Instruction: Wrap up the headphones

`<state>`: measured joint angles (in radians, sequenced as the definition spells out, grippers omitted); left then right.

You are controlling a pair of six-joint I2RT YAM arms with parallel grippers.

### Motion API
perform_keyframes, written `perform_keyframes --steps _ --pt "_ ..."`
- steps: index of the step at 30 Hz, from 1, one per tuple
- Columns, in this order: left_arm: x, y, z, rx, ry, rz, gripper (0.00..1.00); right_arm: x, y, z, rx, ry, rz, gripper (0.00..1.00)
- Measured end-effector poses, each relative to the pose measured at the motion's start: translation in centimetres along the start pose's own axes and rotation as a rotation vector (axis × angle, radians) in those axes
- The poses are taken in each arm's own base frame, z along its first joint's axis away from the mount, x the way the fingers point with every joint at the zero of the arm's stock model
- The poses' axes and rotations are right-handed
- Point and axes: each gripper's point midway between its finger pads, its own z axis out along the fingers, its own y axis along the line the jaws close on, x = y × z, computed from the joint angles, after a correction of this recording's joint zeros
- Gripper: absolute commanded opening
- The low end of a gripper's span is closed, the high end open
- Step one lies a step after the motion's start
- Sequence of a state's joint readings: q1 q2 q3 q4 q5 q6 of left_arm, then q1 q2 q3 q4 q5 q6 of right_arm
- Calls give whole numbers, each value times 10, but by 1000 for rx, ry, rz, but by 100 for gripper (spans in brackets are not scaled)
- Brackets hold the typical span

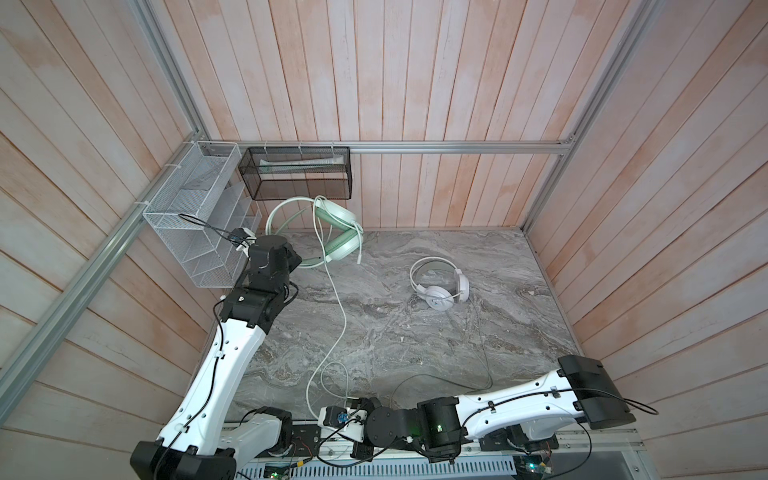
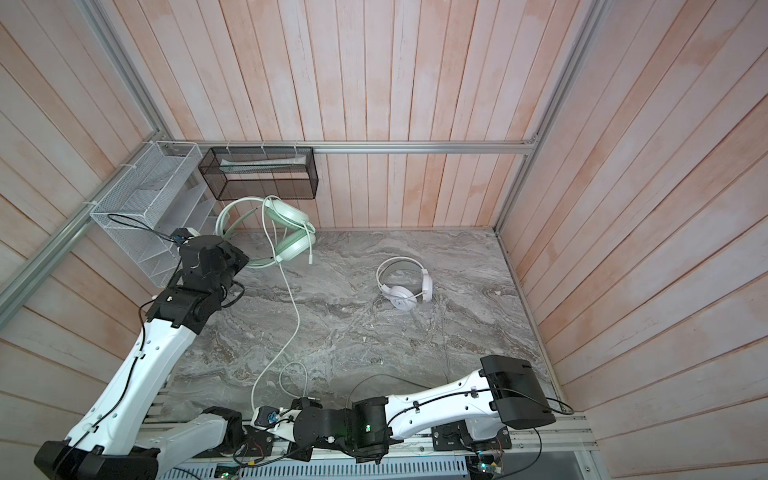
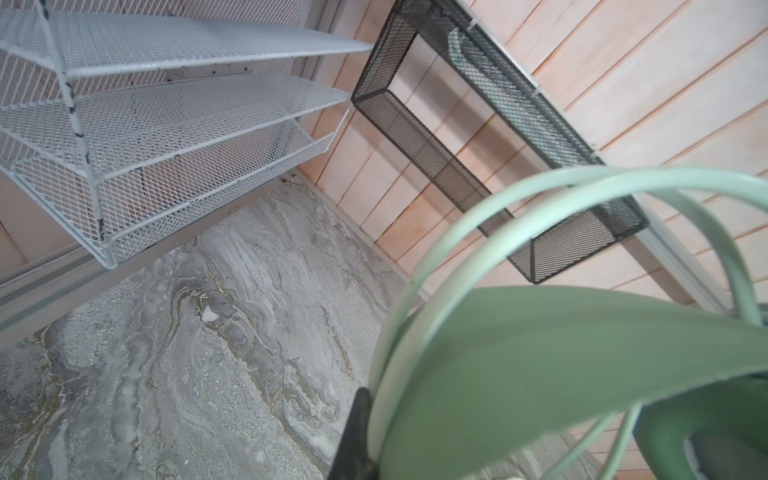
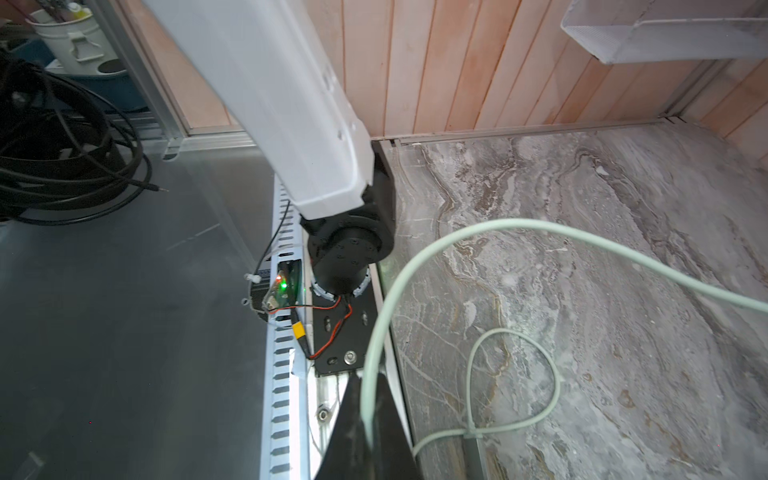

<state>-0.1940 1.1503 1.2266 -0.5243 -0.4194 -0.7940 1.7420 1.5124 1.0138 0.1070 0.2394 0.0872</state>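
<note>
The left arm point(image 1: 232, 357) is stretching far back, left claw point(image 1: 297, 260) clamping the green headset point(image 1: 337, 232) aloft; right claw point(image 4: 370, 424), crouching low, is pinching its cord point(image 1: 337, 316); the white headset point(image 1: 440, 287) is lying on the marble table point(image 1: 415, 349) beyond it

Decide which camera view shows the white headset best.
A top view: the white headset lies whole and unobstructed on the table. Both top views show it nearly alike; neither wrist view shows it at all.
</note>
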Motion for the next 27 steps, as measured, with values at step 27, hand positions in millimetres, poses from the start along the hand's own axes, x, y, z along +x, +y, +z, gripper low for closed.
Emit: perform_keyframes --steps 27 --pt "123 39 19 60 99 498 0 -166 -78 -156 305 -93 -281 0"
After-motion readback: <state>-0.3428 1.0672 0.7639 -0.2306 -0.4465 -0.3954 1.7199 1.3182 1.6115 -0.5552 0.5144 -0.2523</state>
